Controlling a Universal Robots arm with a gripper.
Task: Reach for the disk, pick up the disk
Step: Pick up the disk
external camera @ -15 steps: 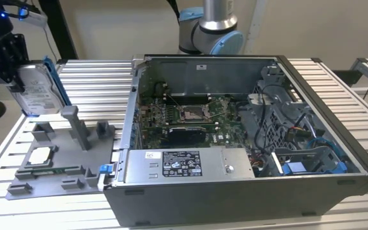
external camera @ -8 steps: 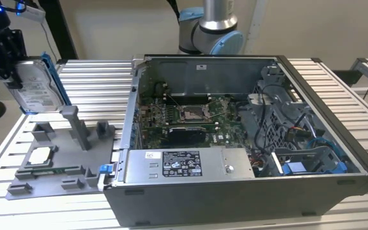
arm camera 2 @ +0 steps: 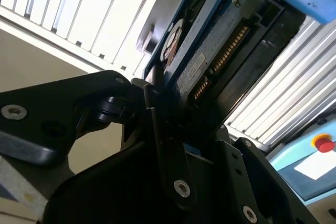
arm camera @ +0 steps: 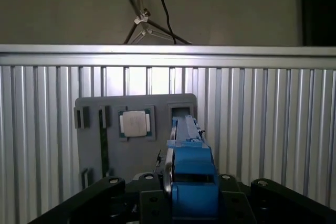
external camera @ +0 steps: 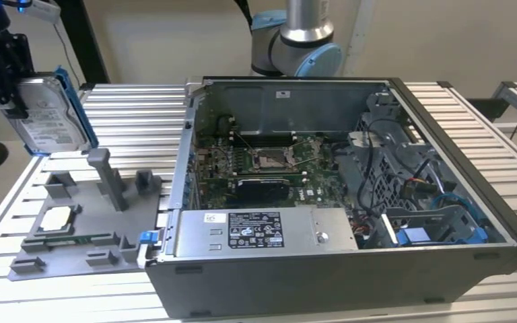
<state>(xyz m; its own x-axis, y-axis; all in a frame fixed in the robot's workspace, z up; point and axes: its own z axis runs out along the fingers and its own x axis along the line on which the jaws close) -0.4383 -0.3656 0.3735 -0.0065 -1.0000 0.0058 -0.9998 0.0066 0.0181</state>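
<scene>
**Operator:** What is hidden from me here?

**Spotter:** Your gripper [external camera: 11, 94] sits at the exterior view's left edge, and the frame cuts off its upper body. In the second wrist view, the spot where its fingers [arm camera 2: 163, 135] meet the disk [external camera: 48, 118] sinks into black shadow, so you can't trace the contact line. That view's border also crops the disk's far end.

**Operator:** Shapes and materials?

**Spotter:** The disk is a flat silver-grey metal slab with a white label on its face. A blue plastic bracket [external camera: 80, 111] runs down its edge. In the second wrist view you see it edge-on, with a row of gold connector pins [arm camera 2: 228, 48] on a dark board. Near it lies a matte grey fixture plate [external camera: 88, 222] with upright posts and pockets. In the first wrist view a square, metal-lidded chip [arm camera: 135, 123] sits in one pocket. Everything rests on a ribbed aluminium table [external camera: 142, 108]. To the exterior view's right of the plate stands the open computer case [external camera: 349, 269], showing its green board and a labelled silver box [external camera: 258, 232].

**Operator:** And the gripper?

**Spotter:** It is clenched on the disk. The black fingers squeeze the disk from both sides at its upper end. The disk hangs upright on edge, clear of the table, by the plate's far end and apart from the case.
</scene>
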